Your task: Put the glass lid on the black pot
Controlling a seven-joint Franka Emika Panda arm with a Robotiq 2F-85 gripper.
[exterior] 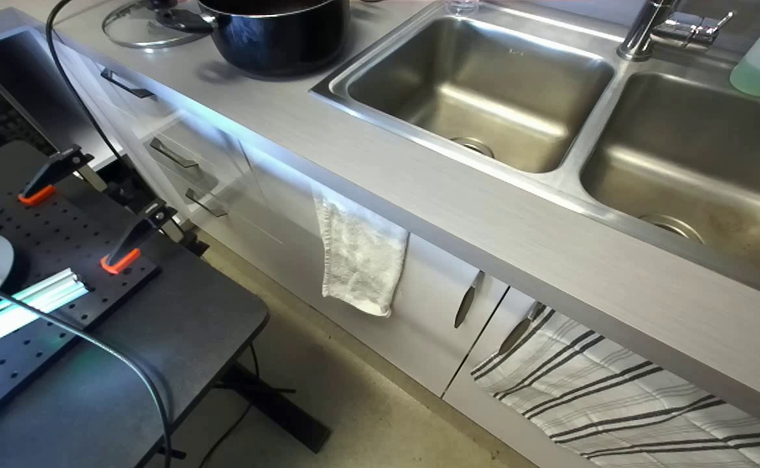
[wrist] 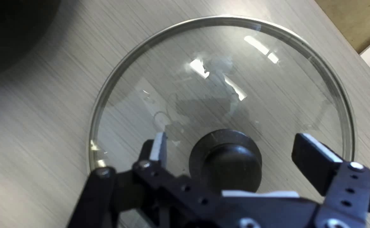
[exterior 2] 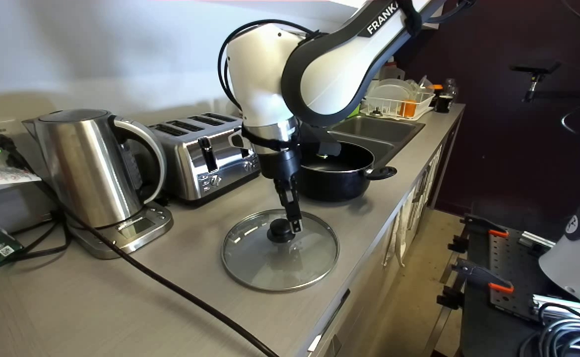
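Note:
The glass lid [exterior 2: 255, 263] lies flat on the counter, knob up. It also shows in an exterior view [exterior: 149, 36] and fills much of the wrist view [wrist: 216, 47]. The black pot [exterior 2: 334, 186] stands upright and uncovered beside the lid, toward the sink. It shows in an exterior view [exterior: 282, 39], cut by the top edge, and as a dark shape in the wrist view [wrist: 10, 34]. My gripper [wrist: 235, 151] points down over the lid, open. Its fingers are on either side of the lid's black knob [wrist: 232, 167], with gaps to both. A gripper part hides the knob's lower edge.
A toaster [exterior 2: 215, 158] and a steel kettle [exterior 2: 86, 168] stand along the wall. A black cable [exterior 2: 170, 285] crosses the counter in front of the kettle. A double sink [exterior: 565, 172] lies beyond the pot. The counter's front edge runs close to the lid.

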